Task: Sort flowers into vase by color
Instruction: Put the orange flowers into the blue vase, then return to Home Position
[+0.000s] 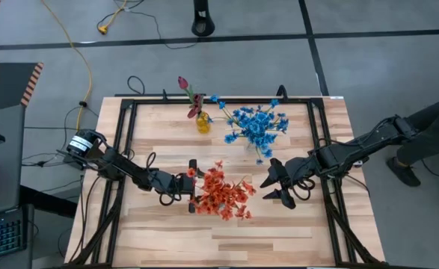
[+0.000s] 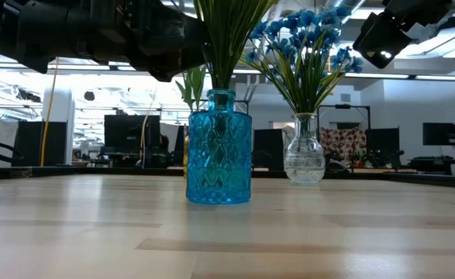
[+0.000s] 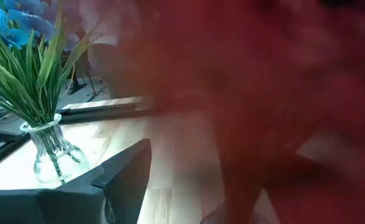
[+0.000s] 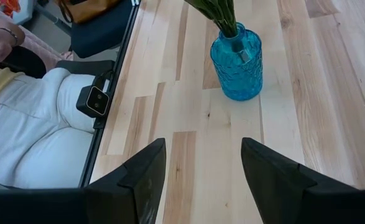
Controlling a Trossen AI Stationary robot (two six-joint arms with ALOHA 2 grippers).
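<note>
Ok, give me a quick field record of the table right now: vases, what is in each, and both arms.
blue vase: near middle of table, holds orange-red flowers
clear vase: farther back, holds blue flowers
yellow vase: back edge, holds maroon buds
left gripper: right beside the orange-red flowers; fingers open
right gripper: fingers open, empty, beside the blue vase
loose flowers on table: none visible

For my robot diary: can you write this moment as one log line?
orange-red flowers: in blue vase | blue flowers: in clear vase | left gripper: beside orange-red flowers | right gripper: open, empty
</note>
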